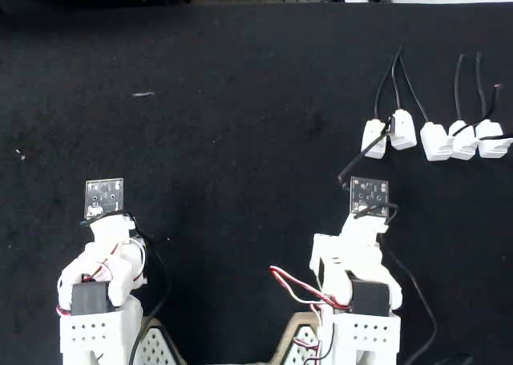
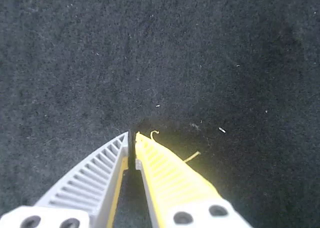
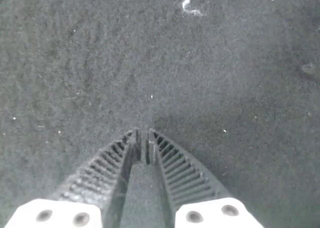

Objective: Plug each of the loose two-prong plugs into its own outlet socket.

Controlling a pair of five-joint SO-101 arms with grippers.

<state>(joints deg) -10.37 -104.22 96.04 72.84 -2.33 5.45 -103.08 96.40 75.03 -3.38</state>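
Left fingers [image 2: 167, 175] closed, holding nothing; right fingers [image 3: 182, 175] same; white plugs [image 1: 437, 140] well apart

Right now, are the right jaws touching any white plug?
Apart. Right wrist view shows the jaws over bare black cloth; white plugs lie farther off.

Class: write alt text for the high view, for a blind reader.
Five white plug parts with black cords lie in a row at the black table's far right. A white arm and another sit folded at the near edge.
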